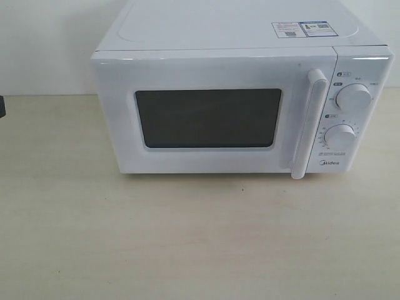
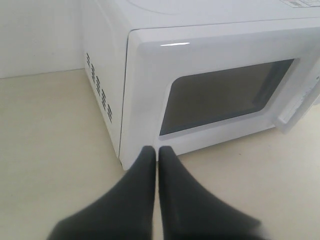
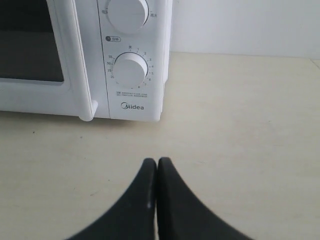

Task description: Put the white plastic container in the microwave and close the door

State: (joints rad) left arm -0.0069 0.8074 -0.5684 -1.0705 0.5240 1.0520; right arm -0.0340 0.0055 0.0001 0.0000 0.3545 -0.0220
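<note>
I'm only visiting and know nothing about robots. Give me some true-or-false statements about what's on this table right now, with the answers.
1. The door of the microwave is closed. True.
2. A white container stands in front of the microwave. False: no container shows in any view.
3. The left gripper is shut and holds nothing. True.
4. The right gripper grasps the handle. False: it is shut, empty and apart from the handle.
5. The microwave has three dials. False: only two show, an upper dial and a lower dial.
</note>
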